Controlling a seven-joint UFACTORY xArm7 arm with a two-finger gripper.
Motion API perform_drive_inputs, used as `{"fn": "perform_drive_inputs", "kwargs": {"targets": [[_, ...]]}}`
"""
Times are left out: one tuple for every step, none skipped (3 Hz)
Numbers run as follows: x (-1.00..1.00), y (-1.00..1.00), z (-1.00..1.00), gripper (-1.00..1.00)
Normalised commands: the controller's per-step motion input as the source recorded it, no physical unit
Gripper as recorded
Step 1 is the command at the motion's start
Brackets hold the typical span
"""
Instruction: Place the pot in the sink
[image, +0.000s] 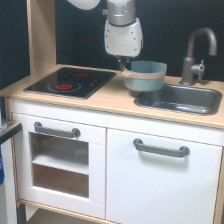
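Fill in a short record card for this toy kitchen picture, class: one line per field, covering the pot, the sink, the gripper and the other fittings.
pot: light blue-grey, tan band, at the sink's far-left corner, partly over the basin
sink: dark grey basin, nothing seen inside
gripper: at the pot's handle side; jaws hidden
stovetop: black, red rings, bare
faucet: grey, behind the sink

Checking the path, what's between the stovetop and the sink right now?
In the exterior view, the pot, with the gripper at its handle, over bare counter.
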Motion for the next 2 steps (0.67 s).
{"fn": "perform_drive_inputs", "kwargs": {"targets": [[0.99,0.48,-0.82,-1.00],[0.94,0.45,-0.85,-1.00]]}}
